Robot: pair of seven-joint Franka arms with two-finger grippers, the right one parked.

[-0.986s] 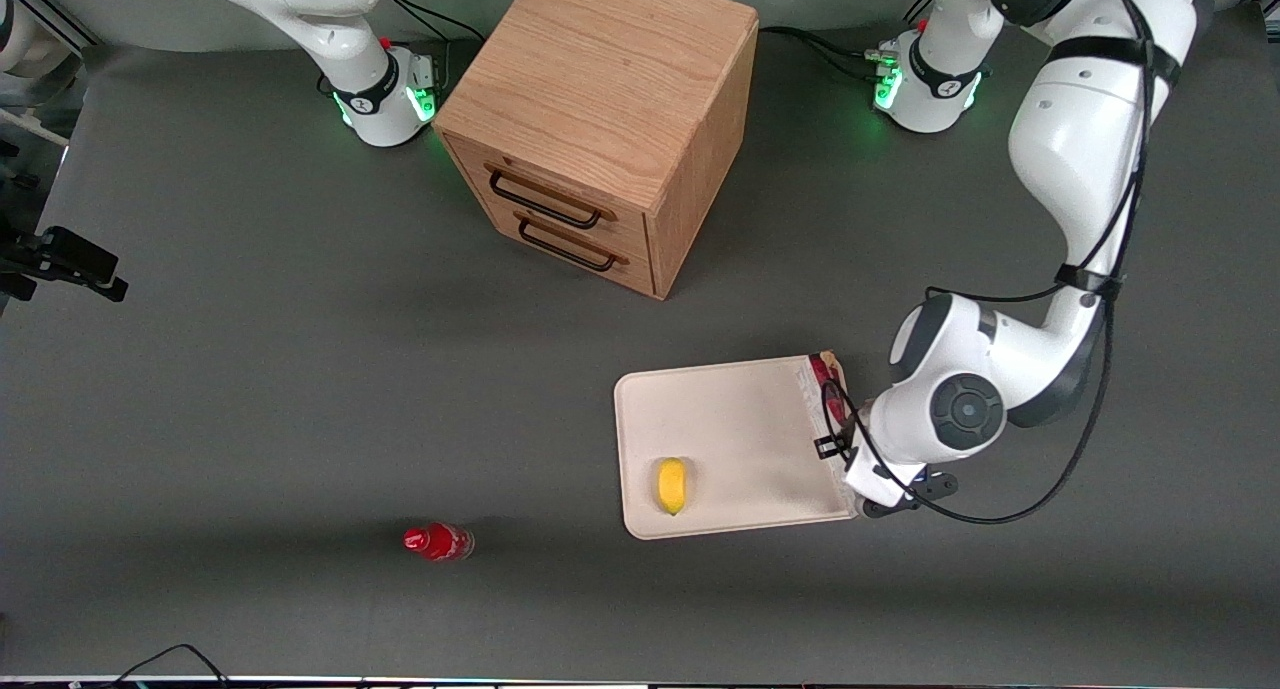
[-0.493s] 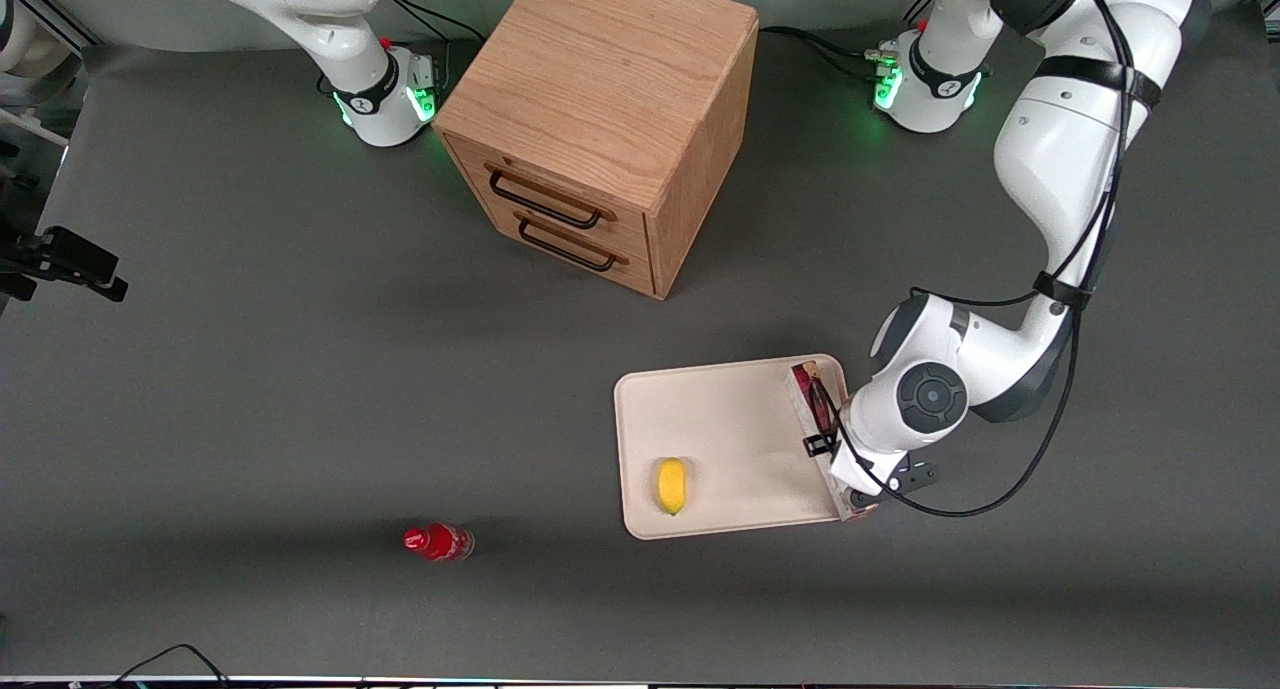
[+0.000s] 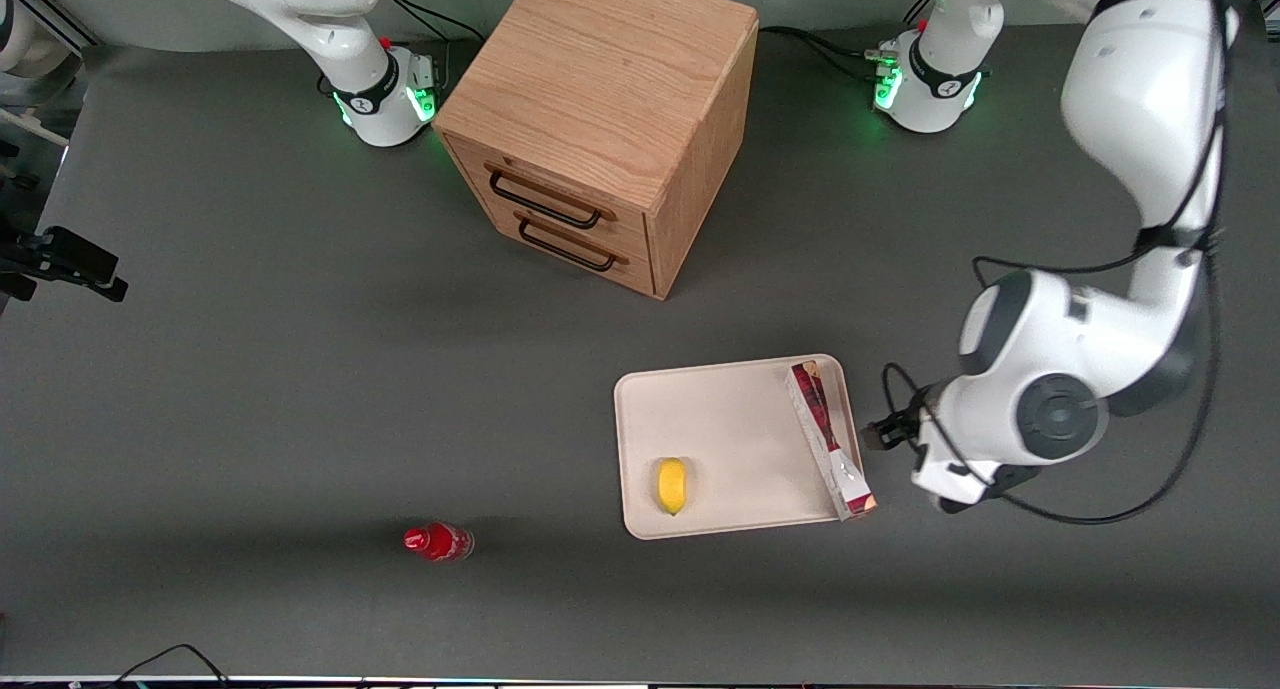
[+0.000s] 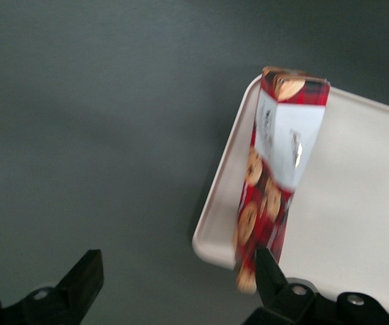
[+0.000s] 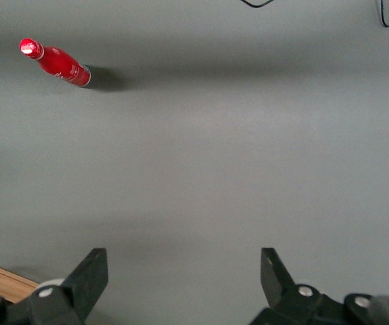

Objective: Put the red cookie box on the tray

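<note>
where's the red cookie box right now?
The red cookie box lies along the tray edge nearest the working arm, one end overhanging the rim. The open gripper sits just off it, toward the working arm's end.

**Left arm hardware**

White glossy Franka shells, dark grey joint caps and bands. Black cables run loose along the links. Base ring lit green, small red button on it. gripper (image 4: 174,288): black fingers spread apart, silver screws at the bases.
</note>
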